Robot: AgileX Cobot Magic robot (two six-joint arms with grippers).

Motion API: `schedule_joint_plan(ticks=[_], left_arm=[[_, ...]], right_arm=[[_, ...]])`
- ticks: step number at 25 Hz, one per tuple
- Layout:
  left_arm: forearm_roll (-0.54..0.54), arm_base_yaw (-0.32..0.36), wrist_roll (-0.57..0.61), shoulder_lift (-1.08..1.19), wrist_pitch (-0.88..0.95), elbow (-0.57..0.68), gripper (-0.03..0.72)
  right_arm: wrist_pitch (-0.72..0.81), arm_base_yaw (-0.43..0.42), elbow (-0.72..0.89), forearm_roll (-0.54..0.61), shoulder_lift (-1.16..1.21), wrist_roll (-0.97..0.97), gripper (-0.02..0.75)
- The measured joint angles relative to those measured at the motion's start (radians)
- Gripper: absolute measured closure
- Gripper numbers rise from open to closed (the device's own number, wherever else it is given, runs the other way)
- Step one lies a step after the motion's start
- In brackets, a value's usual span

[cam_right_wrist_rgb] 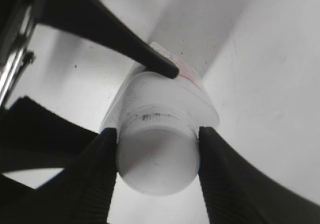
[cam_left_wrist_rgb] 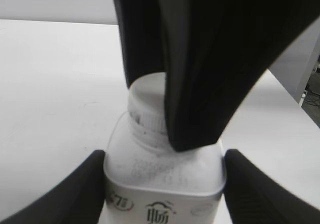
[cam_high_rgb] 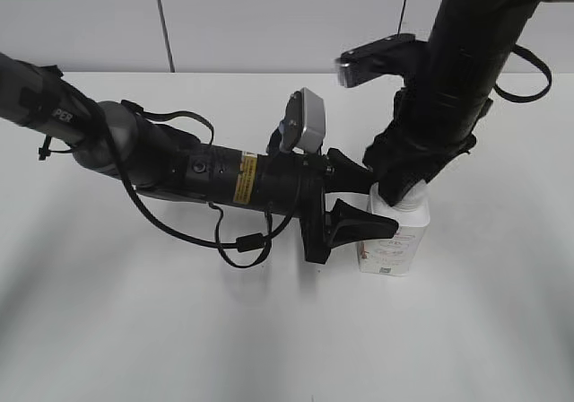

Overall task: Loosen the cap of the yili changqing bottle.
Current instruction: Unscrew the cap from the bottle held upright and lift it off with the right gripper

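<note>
So your yili changqing bottle [cam_high_rgb: 395,238] is standing upright on the white table [cam_high_rgb: 134,330], right of the middle in the exterior view, with both arms crowded onto it.

From the exterior view alone you can't really judge the top grip: the right gripper [cam_high_rgb: 401,189] comes down from above and its black bulk hides part of the cap. Switch to the right wrist view and you get it clearly: the two ribbed fingers [cam_right_wrist_rgb: 97,179] sit pressed against opposite sides of the cap [cam_right_wrist_rgb: 157,159], so that claw is clamped on the cap. You can also see the neck threads just under the cap's rim there.

The left gripper [cam_high_rgb: 352,203] comes in sideways along the table. In the left wrist view its two fingertips [cam_left_wrist_rgb: 75,194] sit flush against the bottle's left and right walls, so it's clamped around the body below the shoulders. Same view shows the right arm's finger [cam_left_wrist_rgb: 200,84] hanging in front of the cap, covering about half of it.

Writing-wise: the left wrist view gives you a Chinese character and a small cloud-like logo on the bottle's front, plus a bit of pink-red print at lower left. The exterior view shows small label text, too tiny to read. There's a yellow sticker [cam_high_rgb: 245,181] on the left arm, unreadable, and the letters "PER" further up that arm.
</note>
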Motion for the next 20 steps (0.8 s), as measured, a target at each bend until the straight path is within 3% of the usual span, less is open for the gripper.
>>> schedule_joint_plan(ticks=[7,9,17,20], left_arm=[[0.003,0.000,0.001,0.000,0.000,0.000,0.253],[0.003,0.000,0.001,0.000,0.000,0.000,0.253],[0.003,0.000,0.001,0.000,0.000,0.000,0.254],[0.003,0.000,0.001,0.000,-0.001,0.000,0.254]], right_arm=[[-0.001,0.000,0.000,0.002,0.000,-0.738,0.347],[-0.001,0.000,0.000,0.002,0.000,-0.864,0.347],[-0.001,0.000,-0.003,0.010,0.000,-0.912,0.347],[0.005,0.000,-0.003,0.019,0.000,-0.812,0.254]])
